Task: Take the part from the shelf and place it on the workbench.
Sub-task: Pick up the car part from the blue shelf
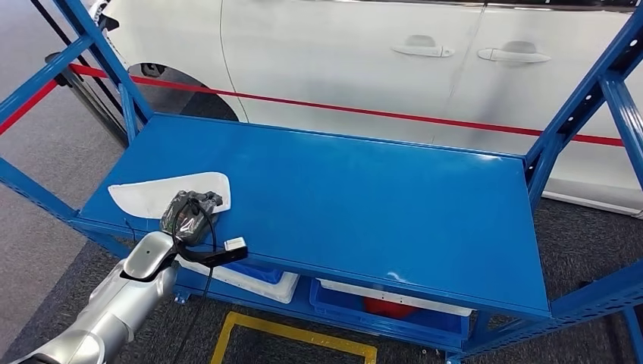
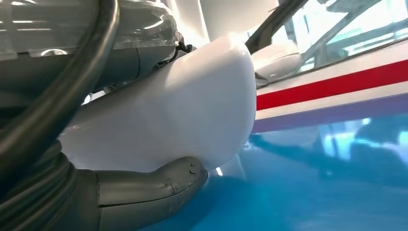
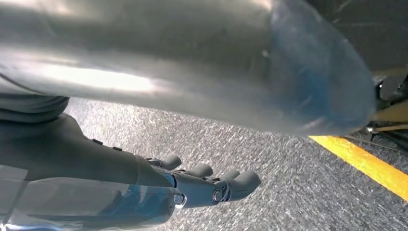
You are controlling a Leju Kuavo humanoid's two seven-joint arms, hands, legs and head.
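The curved white plastic part [image 1: 155, 196], a long panel with rounded corners, lies on the left front area of the glossy blue metal shelf [image 1: 364, 205], its near end under the left hand [image 1: 193, 212]. In the left wrist view the white part [image 2: 192, 110] sits between the grey thumb [image 2: 159, 185], which lies beneath its edge against the blue top, and the darker fingers [image 2: 139, 57] pressed on its upper face, so the hand grips the part at that end. The far end of the part points toward the shelf's left post. The silver left arm [image 1: 114, 303] reaches up from the lower left, with a black cable looping over the wrist.

The right hand [image 3: 202, 185] hangs beside the robot's body above grey speckled carpet [image 3: 269, 159], its fingers [image 3: 243, 182] loosely curled and a little apart, holding nothing. A yellow floor line [image 3: 365, 163] crosses the carpet near it.

Behind the shelf stands a white car [image 1: 364, 53] with two door handles, and a red tape [image 1: 341, 108] stretches across in front of it. On the lower level of the shelf sit blue bins [image 1: 379, 307] with white rims.
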